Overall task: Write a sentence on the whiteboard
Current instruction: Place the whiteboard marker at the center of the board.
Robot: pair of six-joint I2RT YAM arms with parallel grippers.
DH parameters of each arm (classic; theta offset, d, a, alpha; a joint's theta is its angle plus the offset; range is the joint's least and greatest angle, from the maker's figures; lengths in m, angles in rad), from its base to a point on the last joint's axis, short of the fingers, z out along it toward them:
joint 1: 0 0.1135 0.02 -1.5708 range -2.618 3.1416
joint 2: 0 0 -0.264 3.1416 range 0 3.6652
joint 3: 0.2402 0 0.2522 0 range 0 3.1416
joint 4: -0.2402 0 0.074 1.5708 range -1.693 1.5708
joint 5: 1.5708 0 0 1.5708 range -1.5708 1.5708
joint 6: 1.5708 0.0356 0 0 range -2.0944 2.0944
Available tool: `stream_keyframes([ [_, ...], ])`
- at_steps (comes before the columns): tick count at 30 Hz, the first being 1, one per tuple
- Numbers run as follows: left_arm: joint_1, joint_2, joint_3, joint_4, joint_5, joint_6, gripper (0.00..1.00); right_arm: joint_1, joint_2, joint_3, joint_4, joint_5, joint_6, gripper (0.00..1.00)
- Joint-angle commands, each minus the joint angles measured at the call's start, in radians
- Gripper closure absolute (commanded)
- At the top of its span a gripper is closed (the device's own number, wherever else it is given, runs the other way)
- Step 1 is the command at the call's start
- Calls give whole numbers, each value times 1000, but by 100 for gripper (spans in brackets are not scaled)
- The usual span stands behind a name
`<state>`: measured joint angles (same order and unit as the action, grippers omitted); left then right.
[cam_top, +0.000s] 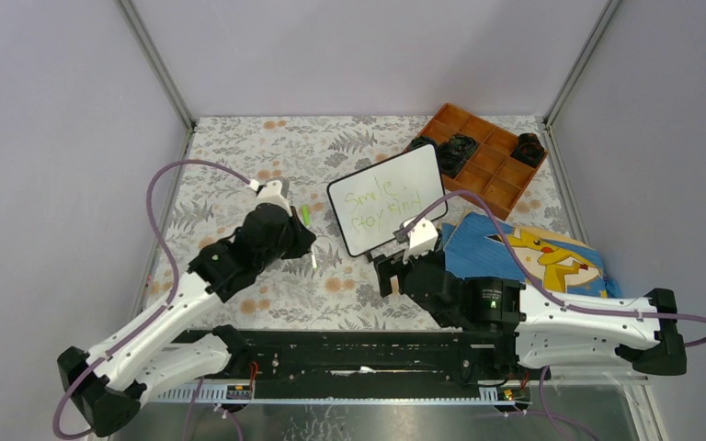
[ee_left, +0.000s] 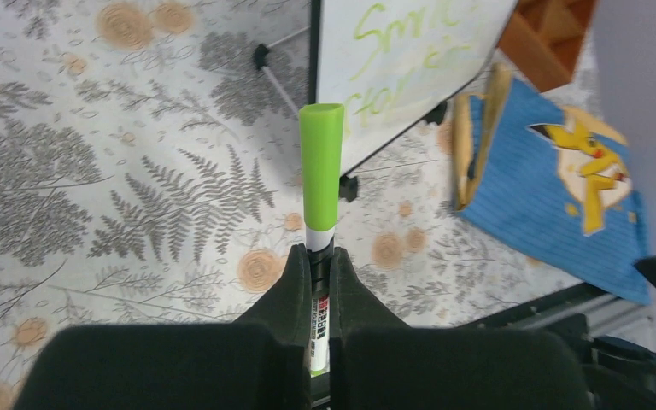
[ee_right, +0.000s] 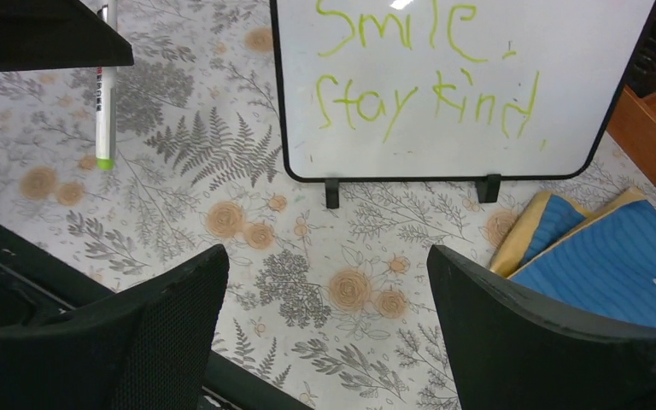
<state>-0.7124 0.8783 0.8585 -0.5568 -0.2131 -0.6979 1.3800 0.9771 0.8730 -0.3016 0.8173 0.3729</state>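
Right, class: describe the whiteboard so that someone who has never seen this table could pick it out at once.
Start at the floral-patterned table, then look right of its centre, between the brown compartment tray behind and the blue Pikachu cloth in front. The whiteboard stands there on small black feet; alone, it is white, black-framed and bears green handwriting.

The top external camera looks down from above and behind the arm bases over the whole bench [cam_top: 239,156], while both wrist cameras ride low and close, each facing the whiteboard [ee_right: 564,77], which all three views share.
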Motion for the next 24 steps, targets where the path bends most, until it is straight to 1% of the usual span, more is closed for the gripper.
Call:
stream_keyframes([
  [1, 20, 75, 28, -6, -54, -3, 100, -5, 1, -21, -51, 71, 53, 8],
  [6, 83, 129, -1, 45, 12, 0, 100, -4, -3, -55, -21, 102, 88, 5],
  [11, 197, 188, -11, 61, 98, 30, 100, -19, 36, -48, -31, 164, 125, 3],
  [13, 246, 226, -5, 67, 127, 37, 100, -58, 56, -38, -47, 153, 158, 2],
  [15, 280, 246, 0, 74, 125, 34, 100, -119, 67, -26, -82, 122, 211, 2],
  [19, 339, 279, -19, 111, 131, 42, 100, -215, 35, -34, -120, 76, 286, 1],
  [24, 376, 392, -23, 134, 157, 65, 100, -236, -46, -62, -117, 15, 247, 2],
])
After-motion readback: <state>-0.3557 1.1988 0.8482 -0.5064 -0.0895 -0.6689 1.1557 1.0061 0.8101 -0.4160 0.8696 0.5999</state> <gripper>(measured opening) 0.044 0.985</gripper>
